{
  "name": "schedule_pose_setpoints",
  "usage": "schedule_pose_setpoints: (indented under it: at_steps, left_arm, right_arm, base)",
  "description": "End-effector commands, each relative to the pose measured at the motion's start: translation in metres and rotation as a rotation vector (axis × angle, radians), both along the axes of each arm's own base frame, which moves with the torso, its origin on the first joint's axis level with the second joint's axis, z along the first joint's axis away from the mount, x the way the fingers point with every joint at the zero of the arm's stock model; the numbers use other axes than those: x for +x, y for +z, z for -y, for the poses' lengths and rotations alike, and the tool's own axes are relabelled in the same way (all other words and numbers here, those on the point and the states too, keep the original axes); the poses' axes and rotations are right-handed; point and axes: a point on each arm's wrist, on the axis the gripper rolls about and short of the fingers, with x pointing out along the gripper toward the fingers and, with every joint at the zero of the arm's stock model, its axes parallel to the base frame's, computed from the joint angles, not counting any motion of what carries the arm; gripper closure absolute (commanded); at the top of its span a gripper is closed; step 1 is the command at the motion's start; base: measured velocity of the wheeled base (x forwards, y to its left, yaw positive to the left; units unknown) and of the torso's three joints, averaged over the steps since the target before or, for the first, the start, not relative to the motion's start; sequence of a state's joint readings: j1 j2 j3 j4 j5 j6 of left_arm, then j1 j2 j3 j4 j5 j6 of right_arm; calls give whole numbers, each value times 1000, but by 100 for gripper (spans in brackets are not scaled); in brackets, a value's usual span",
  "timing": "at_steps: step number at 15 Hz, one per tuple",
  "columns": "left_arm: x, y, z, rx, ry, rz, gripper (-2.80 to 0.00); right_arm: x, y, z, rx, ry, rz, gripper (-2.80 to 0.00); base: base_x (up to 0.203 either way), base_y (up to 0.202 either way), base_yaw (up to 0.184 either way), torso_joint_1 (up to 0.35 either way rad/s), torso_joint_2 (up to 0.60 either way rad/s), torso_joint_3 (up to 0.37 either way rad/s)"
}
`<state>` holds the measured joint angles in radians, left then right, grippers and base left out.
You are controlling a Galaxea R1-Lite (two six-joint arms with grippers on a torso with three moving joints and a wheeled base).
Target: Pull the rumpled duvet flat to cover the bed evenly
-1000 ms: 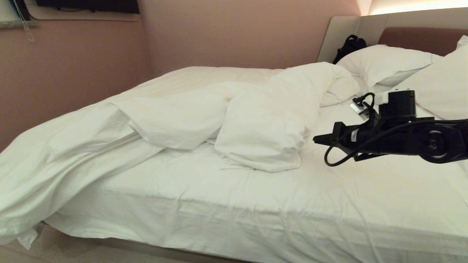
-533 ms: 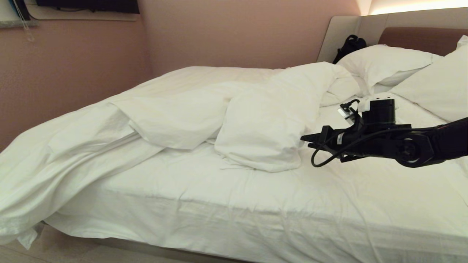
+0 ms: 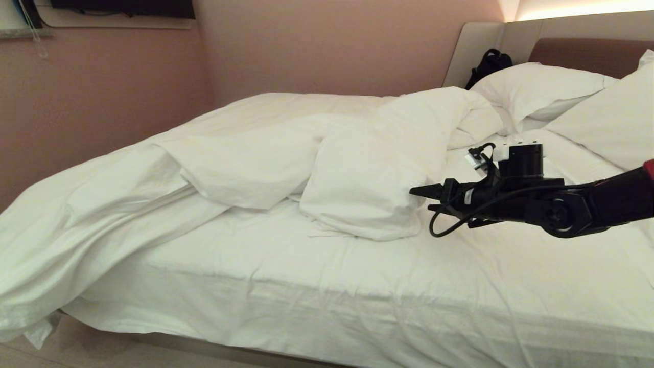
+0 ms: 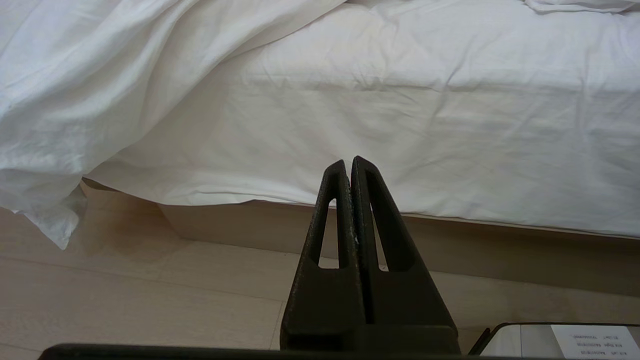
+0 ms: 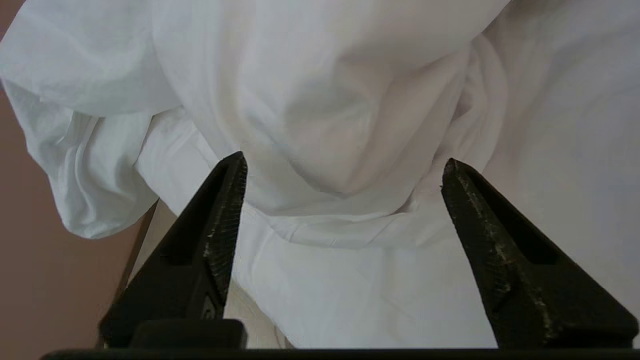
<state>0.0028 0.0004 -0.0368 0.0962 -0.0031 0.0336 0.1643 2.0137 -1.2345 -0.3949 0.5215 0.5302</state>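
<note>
So we've got the duvet [image 3: 286, 158] still in a rumpled heap on the bed [image 3: 357, 286]. It's bunched toward the far side, with one thick fold flopped down near the middle of the mattress and the foot end spilling off toward the floor. Our right gripper [image 3: 420, 198] hangs level over the bare sheet, just beside that middle fold, on the side toward the pillows [image 3: 536, 89]. Its fingers [image 5: 220, 225] are spread wide and holding nothing. Our left gripper [image 4: 349, 165] sits low by the near side of the bed, fingers pressed together, empty, pointing at the bed base above the floor [image 4: 125, 295].
</note>
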Motion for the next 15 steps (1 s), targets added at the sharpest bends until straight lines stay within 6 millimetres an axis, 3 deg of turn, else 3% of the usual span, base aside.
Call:
schedule_pose_setpoints:
  at_steps: [1,9,15]
  left_arm:
    - [0,0,0,0,0,0,0]
    - [0,0,0,0,0,0,0]
    - [0,0,0,0,0,0,0]
  right_arm:
    - [2,-3,-3,12,26,0,-280]
    - [26,-32,-28,16,64,40,-280]
    - [28,-31,-26,-6,14,50,-280]
  base:
    - [0,0,0,0,0,0]
    - [0,0,0,0,0,0]
    - [0,0,0,0,0,0]
